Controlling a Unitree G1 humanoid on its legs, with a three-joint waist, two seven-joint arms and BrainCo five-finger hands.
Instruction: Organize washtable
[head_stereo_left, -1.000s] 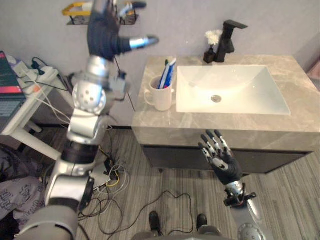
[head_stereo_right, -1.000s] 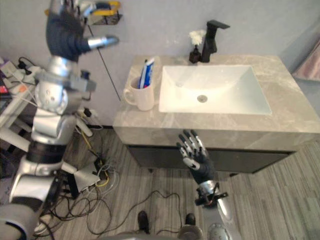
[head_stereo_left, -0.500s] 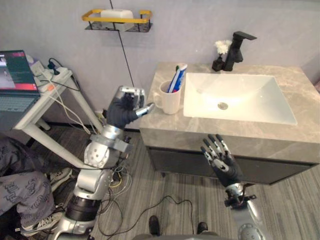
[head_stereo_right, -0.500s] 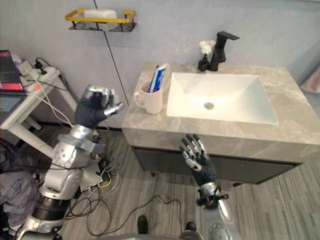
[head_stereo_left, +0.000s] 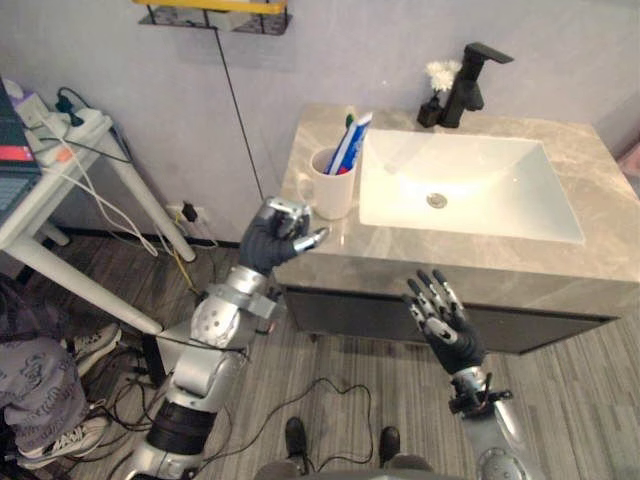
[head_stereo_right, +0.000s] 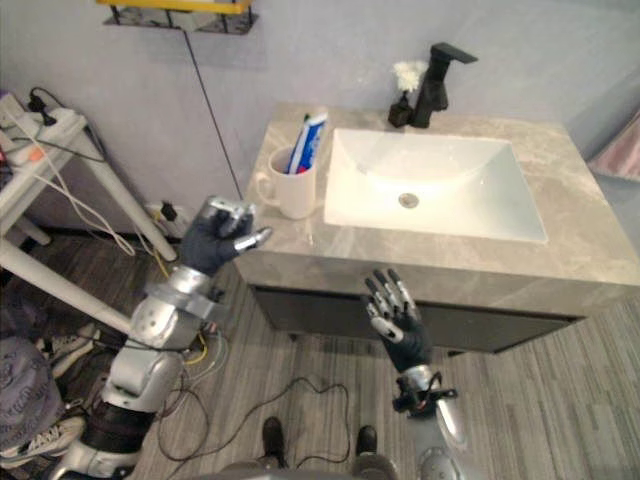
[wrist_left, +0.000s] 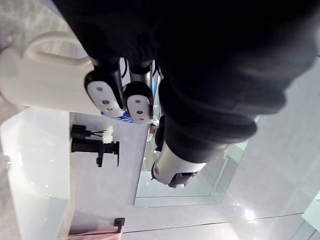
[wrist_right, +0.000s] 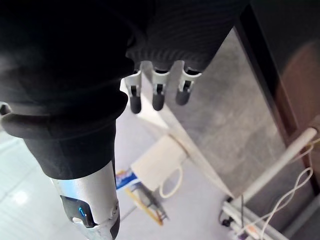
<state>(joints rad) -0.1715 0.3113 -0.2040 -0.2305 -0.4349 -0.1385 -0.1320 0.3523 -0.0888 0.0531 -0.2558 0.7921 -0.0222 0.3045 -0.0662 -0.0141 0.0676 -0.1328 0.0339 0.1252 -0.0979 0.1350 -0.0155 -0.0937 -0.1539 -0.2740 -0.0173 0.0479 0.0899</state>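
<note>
Left hand (head_stereo_left: 270, 240): raised beside the front-left corner of the washtable's grey marbled countertop (head_stereo_left: 420, 250), at about the height of its edge. Fingers curled in toward the palm, thumb sticking out toward the counter. Nothing in the grasp. The left wrist view shows the curled fingertips (wrist_left: 102, 97) with the white mug (wrist_left: 45, 75) just past them; contact cannot be confirmed there, and from the head views hand and mug sit apart.

Right hand (head_stereo_left: 448, 325): held low in front of the cabinet's dark front panel, below the counter edge, palm facing up toward the camera. Fingers straight and fanned wide, thumb out. Empty, touching nothing. In the right wrist view its fingers (wrist_right: 157, 95) hang straight in a row.

White mug (head_stereo_left: 330, 188): upright on the counter's left end, just beside the left rim of the sink basin (head_stereo_left: 480, 190), handle turned toward the counter's left edge. A blue-and-white toothpaste tube (head_stereo_left: 352, 143) stands in it, leaning toward the basin. A thin green-tipped item beside the tube is too small to name.

Black faucet (head_stereo_left: 472, 78): at the back of the basin. A small dark bottle with a white flower (head_stereo_left: 433, 98) sits touching or just beside it on its left.

Basin: white, drain in the middle.

Surroundings: yellow-rimmed wall shelf (head_stereo_left: 215, 12) above and left of the counter; white side table (head_stereo_left: 60, 165) with cables well to the left.
</note>
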